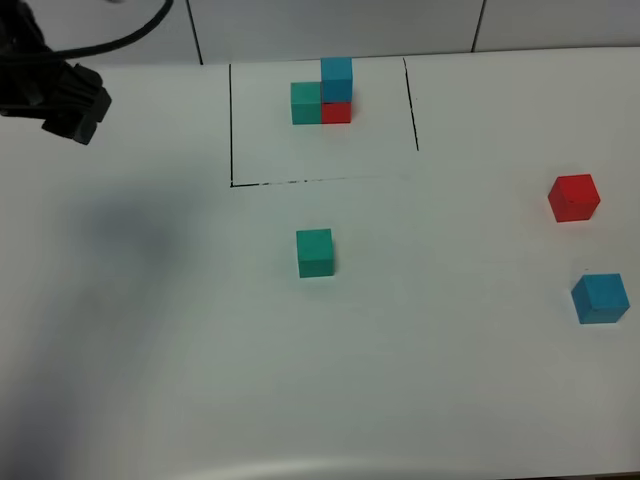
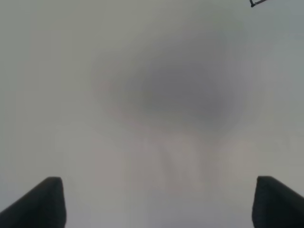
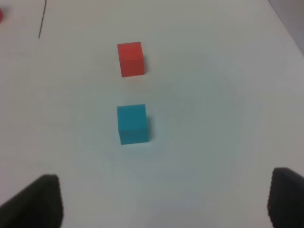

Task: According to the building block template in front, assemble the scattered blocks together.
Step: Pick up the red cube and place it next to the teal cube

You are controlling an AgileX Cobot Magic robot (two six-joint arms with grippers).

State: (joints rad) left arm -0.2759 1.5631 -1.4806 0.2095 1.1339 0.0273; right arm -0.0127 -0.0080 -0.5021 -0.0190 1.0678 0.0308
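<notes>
Three loose cubes and one built trio on the white counter (image 1: 200, 380), listed from left to right. Far left, at the rear: dark left arm (image 1: 62, 95) raised above the counter, black cable (image 1: 120, 40) trailing behind it. Left end effector (image 2: 160, 202): fingers wide apart in the left wrist view, nothing between them, only bare counter with a soft grey shadow (image 1: 130, 230) beneath. Centre rear: black outline (image 1: 231, 120) drawn on the counter, with solid left and right lines and a faint, broken front line. Inside the outline, toward its rear: building block template (image 1: 325, 92), with a green cube on the left touching a red cube on the right and a blue cube stacked on the red. Centre, in front of the outline and outside it: green cube (image 1: 315, 252), alone, upright, clear of both arms. Far right, well apart from the green cube: red cube (image 1: 574, 197) to the rear, blue cube (image 1: 600, 298) nearer the front, close together but not touching. Right end effector (image 3: 164, 199): fingers wide apart in the right wrist view, gripping nothing, above the counter on the near side of the blue cube, with the red cube beyond it.
</notes>
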